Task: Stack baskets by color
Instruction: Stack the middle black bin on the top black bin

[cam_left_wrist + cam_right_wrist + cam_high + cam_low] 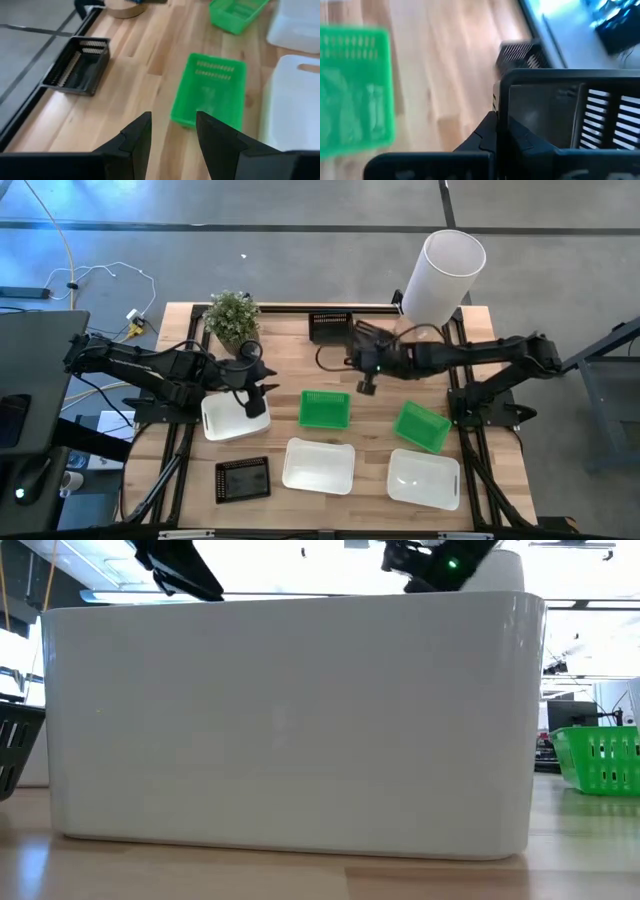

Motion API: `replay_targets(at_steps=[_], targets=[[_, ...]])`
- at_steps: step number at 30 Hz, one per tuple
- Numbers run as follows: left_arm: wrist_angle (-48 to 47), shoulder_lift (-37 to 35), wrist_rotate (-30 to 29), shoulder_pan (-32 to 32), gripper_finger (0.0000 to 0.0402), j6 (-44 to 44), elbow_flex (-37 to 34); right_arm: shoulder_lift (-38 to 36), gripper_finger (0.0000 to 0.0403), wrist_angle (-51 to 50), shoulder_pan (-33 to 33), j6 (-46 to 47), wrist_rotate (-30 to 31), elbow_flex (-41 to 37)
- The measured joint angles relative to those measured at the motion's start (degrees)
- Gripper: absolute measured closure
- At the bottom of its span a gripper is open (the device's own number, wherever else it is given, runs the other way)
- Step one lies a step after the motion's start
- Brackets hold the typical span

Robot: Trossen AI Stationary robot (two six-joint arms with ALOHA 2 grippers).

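Because the high view looks down from above, you can place the right gripper (366,385) (347,357) at twelve o'clock of the table's centre, clamped on a black basket by its thin rim, another black basket (329,327) just beyond. The left wrist view shows the left gripper (172,132) parted, empty, a green basket (210,90) ahead. In the right wrist view, the slotted wall looks light, stiff, slippery; I judge the rim your safest hold.
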Motion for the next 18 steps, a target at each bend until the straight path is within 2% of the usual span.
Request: replay_targets(at_steps=[5,12,18], targets=[[-1.86,0.00,-2.36,0.02,0.0261,-1.26,0.00,0.00,0.0403,5.55,-3.38,-7.25,-1.80,3.67],[-3.68,0.00,-2.67,0.02,0.0261,-1.45,0.00,0.00,0.0403,15.91,-7.84,-15.04,-1.98,8.04],[-3.66,0.00,-2.72,0.02,0.0261,-1.41,0.00,0.39,0.0403,22.30,-12.15,-19.15,-4.44,12.74]])
